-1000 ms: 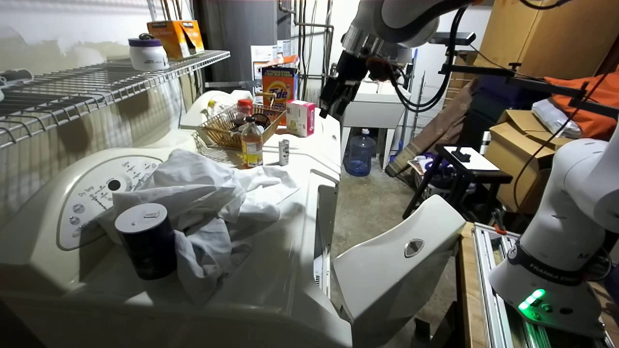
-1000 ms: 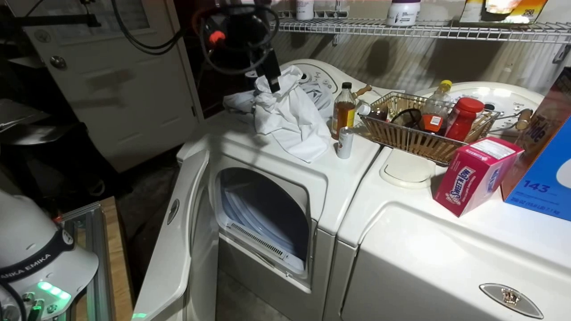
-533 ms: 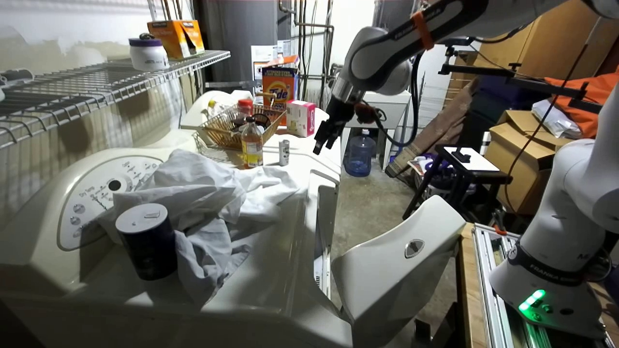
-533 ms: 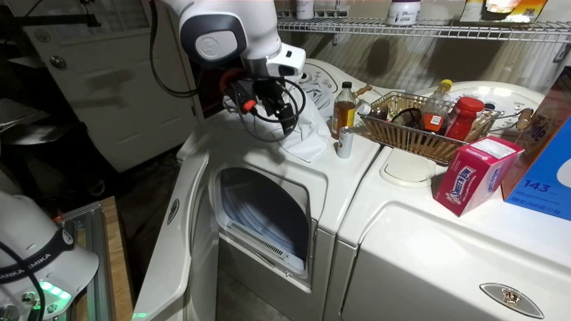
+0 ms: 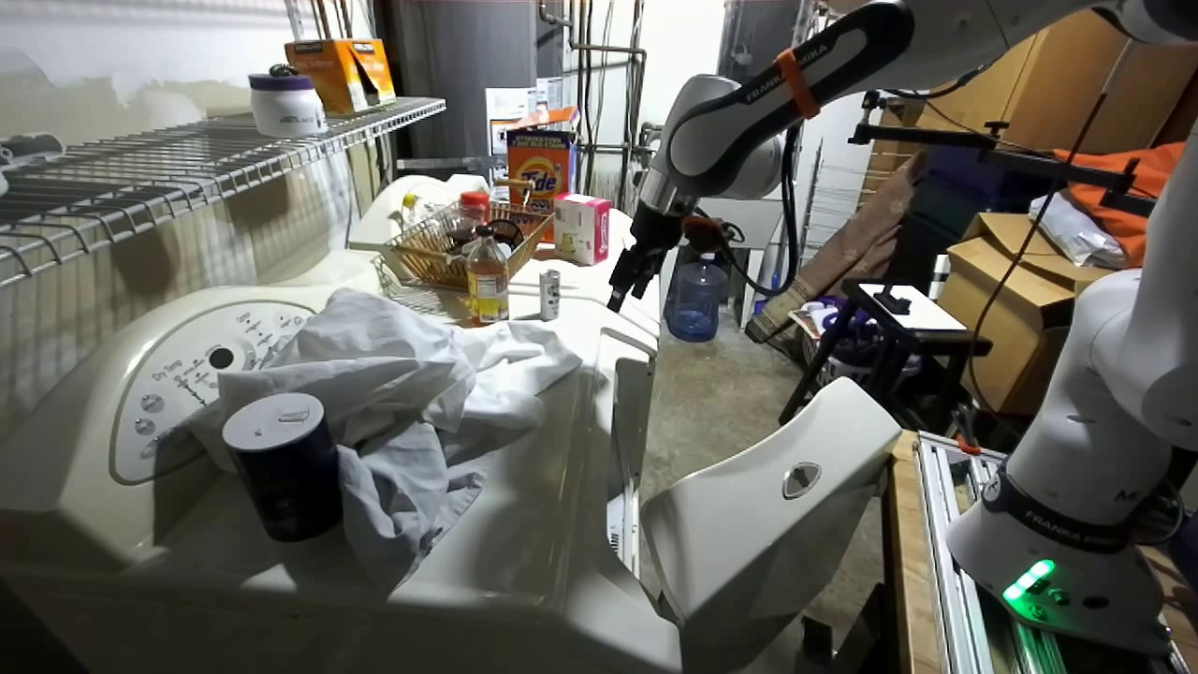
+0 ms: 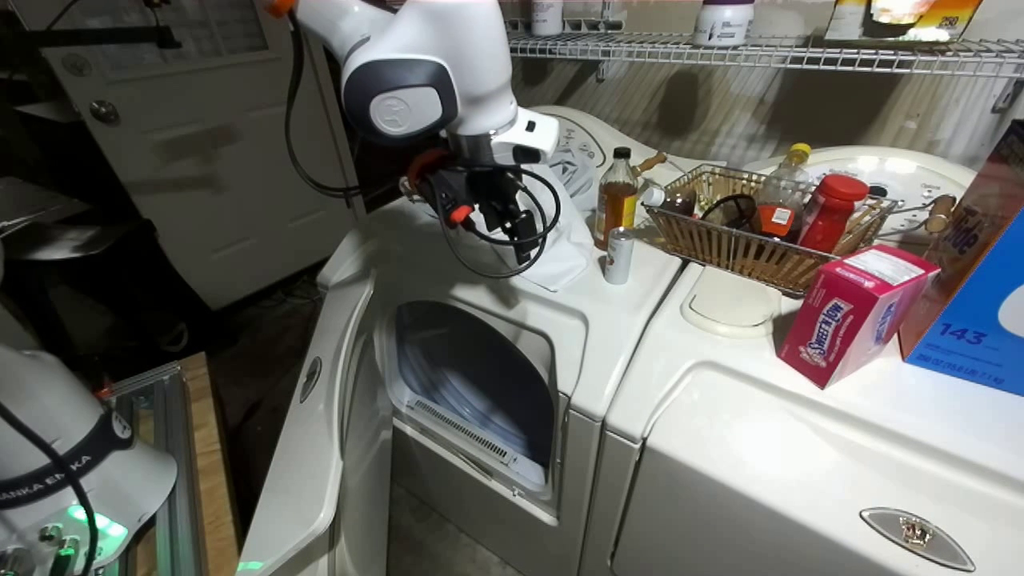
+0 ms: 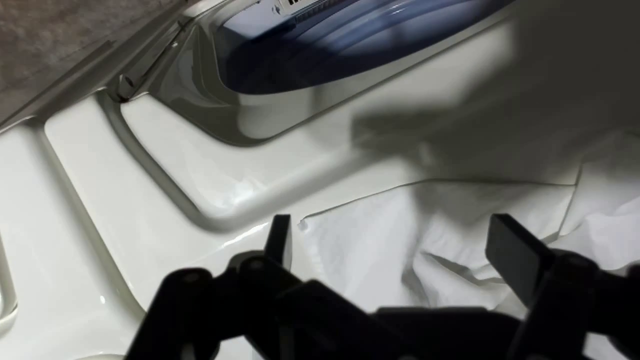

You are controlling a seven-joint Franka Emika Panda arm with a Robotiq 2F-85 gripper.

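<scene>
The claw (image 7: 390, 237) stands wide, holding nothing, above the top of the dryer (image 5: 529, 505) toward its front edge. Beneath it, the cloth (image 7: 460, 220) lies crumpled on that top, one corner pointing to the edge nearer the washer (image 6: 768, 448). No grip on the cloth is made yet, so the handling looks early. Below the front edge, the door (image 6: 320, 424) is already open, baring the drum (image 6: 480, 384). Farther off, the can (image 6: 618, 256) and bottle (image 6: 616, 204) stand upright, apart from the claw.
</scene>
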